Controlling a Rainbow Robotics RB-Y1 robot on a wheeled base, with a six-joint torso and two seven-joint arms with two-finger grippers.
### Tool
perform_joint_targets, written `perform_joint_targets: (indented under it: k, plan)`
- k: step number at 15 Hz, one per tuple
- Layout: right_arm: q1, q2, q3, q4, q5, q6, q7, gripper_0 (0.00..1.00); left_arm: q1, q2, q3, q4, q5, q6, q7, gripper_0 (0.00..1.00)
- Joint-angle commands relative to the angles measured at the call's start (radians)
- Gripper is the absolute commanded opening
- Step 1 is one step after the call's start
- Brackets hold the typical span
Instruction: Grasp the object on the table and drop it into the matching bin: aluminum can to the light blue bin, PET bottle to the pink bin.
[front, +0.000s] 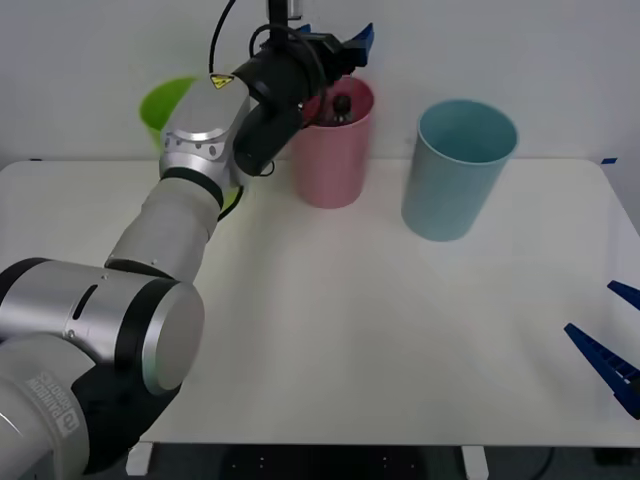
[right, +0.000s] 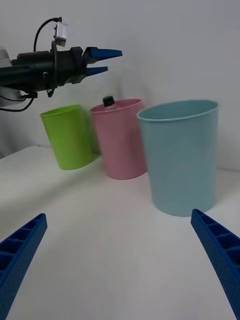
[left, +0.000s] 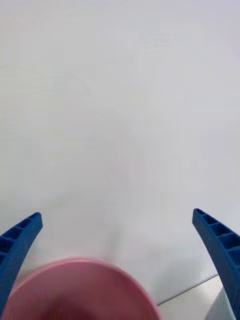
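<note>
Front view shows you the left gripper (front: 345, 45) above the pink bin (front: 335, 160), fingers spread and holding nothing. You see the PET bottle (front: 341, 108) at the bin's mouth, black cap up. Your right gripper (front: 612, 340) waits spread over the table (front: 380, 330), near its right edge.

Table (front: 400, 330): smooth white top, looking matt with a faint sheen. Pink bin (front: 333, 150): smooth plastic, showing a soft satin finish. Light blue bin (front: 455, 170): smooth plastic, satin, its inner wall catching light. Lime green bin (right: 70, 135): smooth plastic, slightly glossy. PET bottle (front: 342, 108): black cap looking like matt plastic. Left gripper (right: 104, 61): blue ribbed plastic fingers (left: 220, 250), matt. Left arm shell (front: 150, 330): shining as brushed silver metal, with black glossy joints.
</note>
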Motion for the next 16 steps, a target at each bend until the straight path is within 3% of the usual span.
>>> perform_joint_targets:
  k: [1, 5, 7, 12, 16]
  plan:
    - [0.000, 0.000, 0.000, 0.000, 0.000, 0.000, 0.000, 1.00, 0.013, 0.028, -0.004, 0.000, 0.044, -0.038, -0.004, 1.00]
    - [0.000, 0.000, 0.000, 0.000, 0.000, 0.000, 0.000, 1.00, 0.058, 0.113, -0.037, -0.002, 0.170, -0.143, -0.022, 1.00]
    - [0.000, 0.000, 0.000, 0.000, 0.000, 0.000, 0.000, 1.00, 0.095, 0.178, -0.090, -0.015, 0.276, -0.190, -0.036, 1.00]
    - [0.000, 0.000, 0.000, 0.000, 0.000, 0.000, 0.000, 1.00, 0.288, 0.330, -0.251, -0.230, 0.521, -0.198, -0.047, 1.00]
    - [0.000, 0.000, 0.000, 0.000, 0.000, 0.000, 0.000, 1.00, 0.405, 0.448, -0.291, -0.335, 0.632, -0.262, -0.065, 1.00]
